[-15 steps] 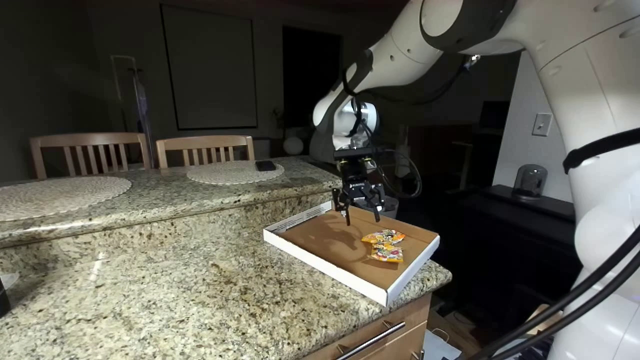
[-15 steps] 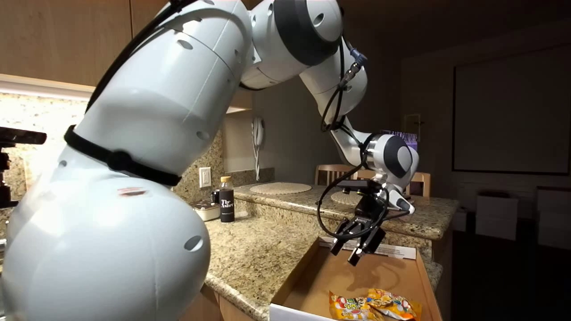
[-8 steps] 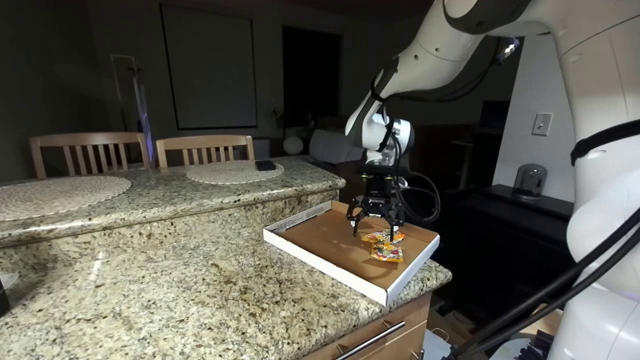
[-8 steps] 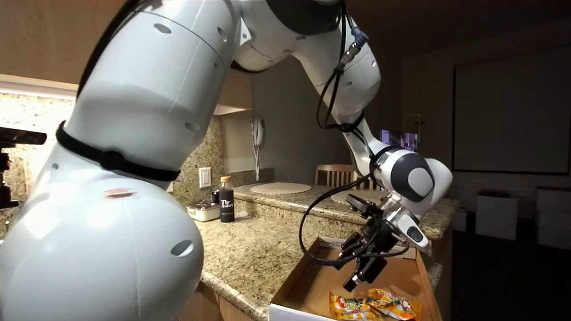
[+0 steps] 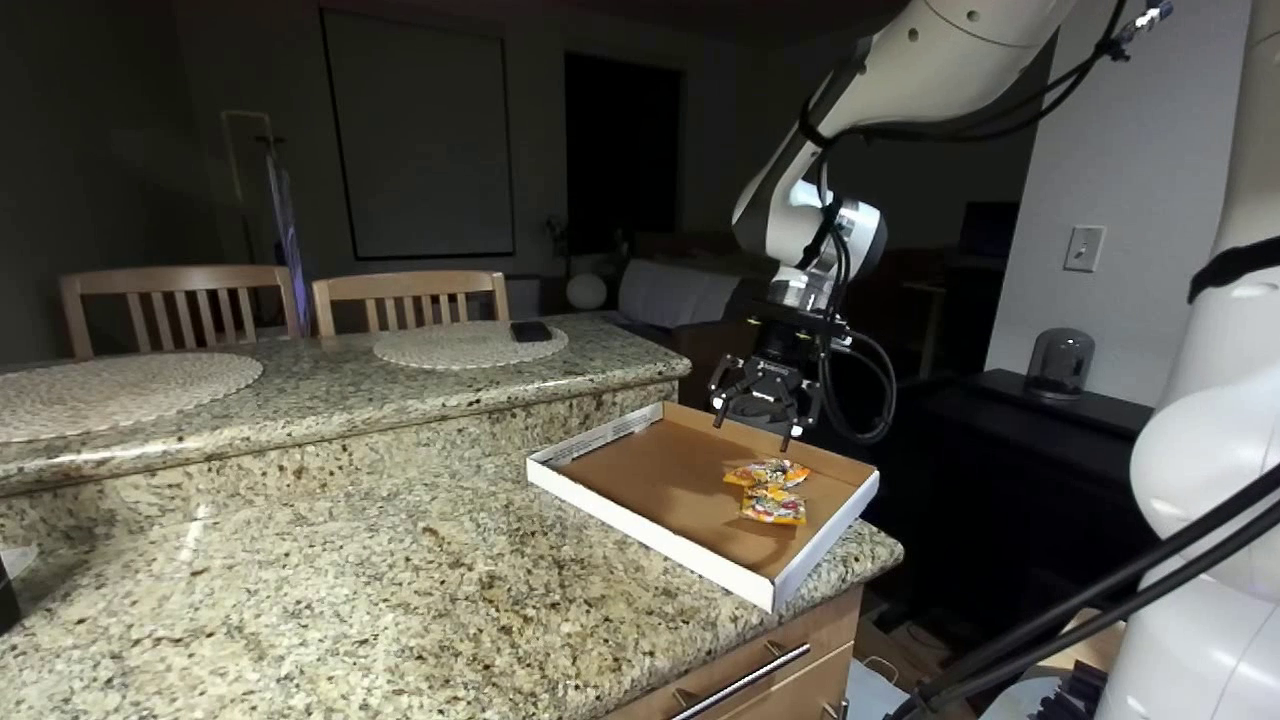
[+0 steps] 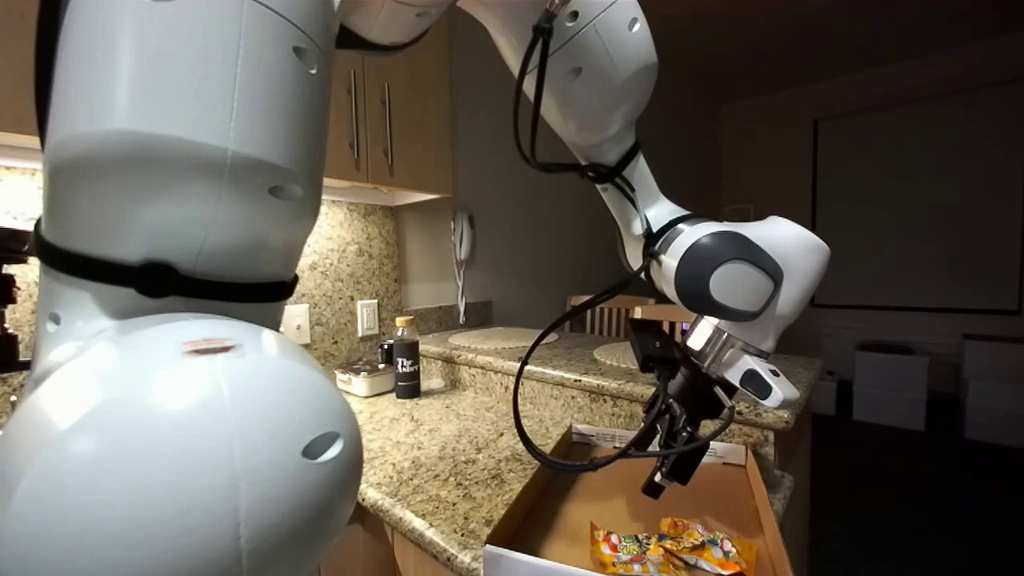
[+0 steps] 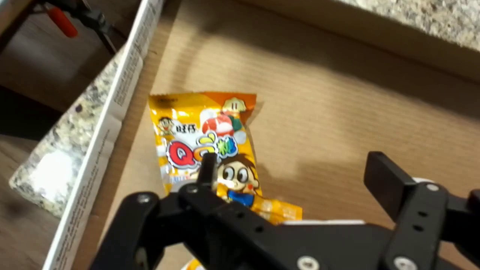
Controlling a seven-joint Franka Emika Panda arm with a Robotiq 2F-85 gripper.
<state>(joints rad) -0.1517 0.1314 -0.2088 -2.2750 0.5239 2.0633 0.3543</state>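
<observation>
My gripper (image 5: pixel 752 432) is open and empty, above a shallow cardboard box with white sides (image 5: pixel 650 533) and a brown inside. In an exterior view its fingers (image 6: pixel 658 483) point down at a slant, above the bags. Two small orange-yellow snack bags lie in the box, one farther back (image 5: pixel 768 472) and one nearer (image 5: pixel 774 507), touching or overlapping. In the wrist view one bag (image 7: pixel 210 127) lies flat beneath the left finger, with a cartoon face on it. The other bag (image 7: pixel 193 265) is mostly hidden behind the gripper. Neither finger appears to touch a bag.
The box sits at the corner of a granite counter (image 5: pixel 400 570). A raised ledge behind carries woven placemats (image 5: pixel 470 344) and a dark phone (image 5: pixel 531 331). A bottle (image 6: pixel 406 360) and a lidded container (image 6: pixel 366 378) stand farther along the counter. Wooden chairs (image 5: pixel 410 300) stand behind the ledge.
My gripper has moved over the box towards the bags' end, dipping and then rising a little, and the wrist has turned. The bags and box have not moved.
</observation>
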